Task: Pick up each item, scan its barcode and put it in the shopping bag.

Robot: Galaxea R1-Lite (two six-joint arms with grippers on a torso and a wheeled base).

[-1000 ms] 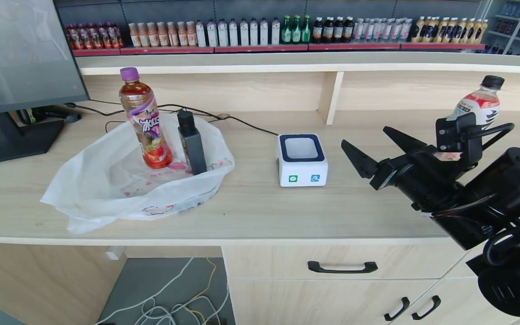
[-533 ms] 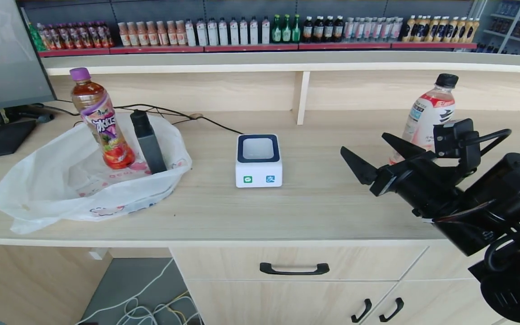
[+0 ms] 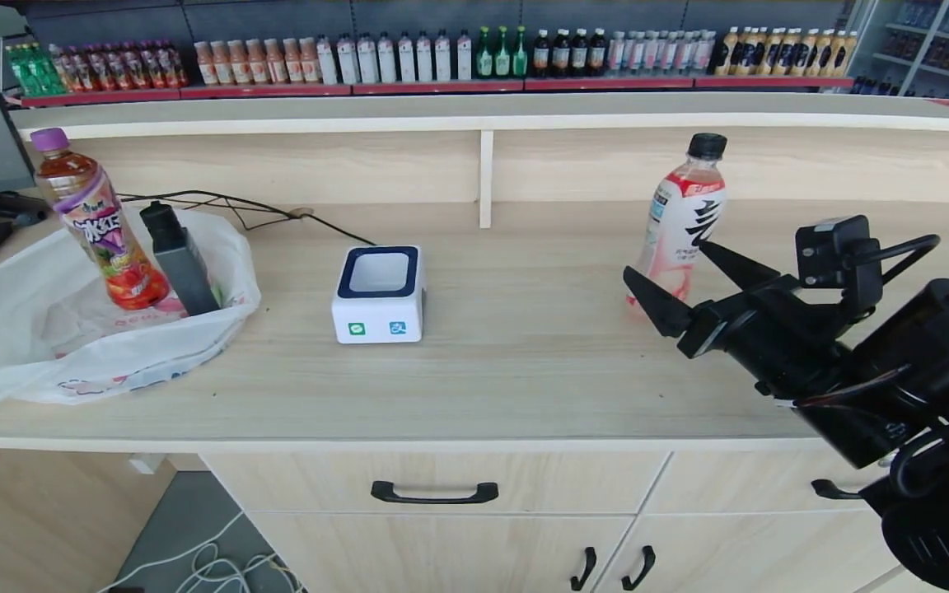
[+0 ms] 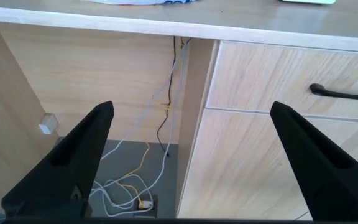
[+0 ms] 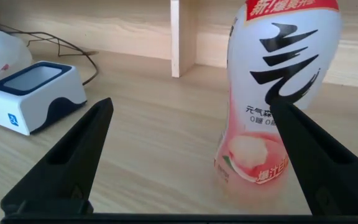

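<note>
A white and pink bottle [image 3: 683, 216] with a black cap stands upright on the wooden counter [image 3: 524, 362]. My right gripper [image 3: 676, 276] hovers open just in front of this bottle [image 5: 278, 99], which stands between and beyond the fingers. The white scanner box [image 3: 378, 293] sits mid-counter, also seen as the scanner [image 5: 30, 96] in the right wrist view. At far left the white shopping bag [image 3: 46, 329] holds a purple-capped tea bottle [image 3: 97, 222] and a dark grey bottle [image 3: 180, 258], both upright. My left gripper [image 4: 191, 162] hangs open below the counter's edge, facing the cabinet front.
A black cable [image 3: 227, 202] runs along the counter's back behind the bag. A low wooden divider [image 3: 486, 177] stands against the raised back ledge. Drawers with black handles [image 3: 433, 494] lie under the counter. Loose cables [image 4: 135, 186] lie on the floor beneath.
I have moved to the right, so everything shifted left in the picture. The white and pink bottle now lies much closer to my open right gripper, which has not closed.
</note>
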